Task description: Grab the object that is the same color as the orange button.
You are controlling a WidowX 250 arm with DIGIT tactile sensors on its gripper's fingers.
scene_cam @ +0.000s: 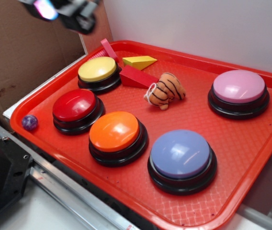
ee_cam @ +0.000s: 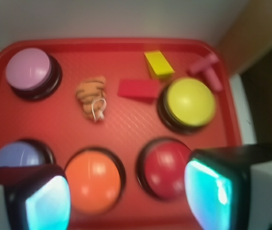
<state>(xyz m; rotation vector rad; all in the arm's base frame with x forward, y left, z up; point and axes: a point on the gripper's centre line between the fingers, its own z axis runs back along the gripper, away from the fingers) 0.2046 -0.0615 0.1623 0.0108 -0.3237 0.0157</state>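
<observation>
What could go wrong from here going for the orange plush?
1. The red wedge lies close beside the plush tiger; a wide approach with the jaws open could clip or drag it.
2. The white string loop sticks out on the wedge side and might snag a finger.
3. The tray also holds the orange button; matching color could draw the grasp there.
</observation>
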